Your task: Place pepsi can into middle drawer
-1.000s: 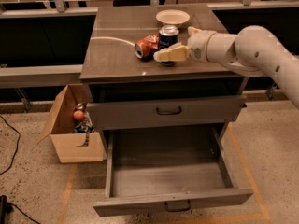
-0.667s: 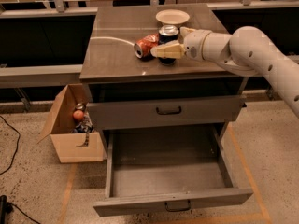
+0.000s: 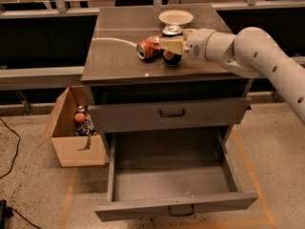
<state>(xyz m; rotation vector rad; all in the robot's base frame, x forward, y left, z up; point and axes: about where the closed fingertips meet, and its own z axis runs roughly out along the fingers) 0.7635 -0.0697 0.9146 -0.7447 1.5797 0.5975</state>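
The pepsi can (image 3: 171, 59) stands upright on the cabinet top (image 3: 119, 56), dark blue with a silver top. My gripper (image 3: 170, 45) reaches in from the right on a white arm and sits right at the can, with its cream-coloured tip across the can's upper front. The can rests on the surface. The middle drawer (image 3: 167, 175) is pulled wide open below, with its grey inside empty and its dark handle (image 3: 181, 210) facing the front.
A crushed red-orange can (image 3: 148, 46) lies just left of the pepsi can. A white bowl (image 3: 176, 17) sits behind them. A white cable (image 3: 112, 40) runs across the top. The upper drawer (image 3: 171, 112) is shut. A cardboard box (image 3: 71, 132) with items stands on the floor at left.
My gripper has moved a little over the cabinet top and now covers the pepsi can's upper part. The cans and the drawer have not moved.
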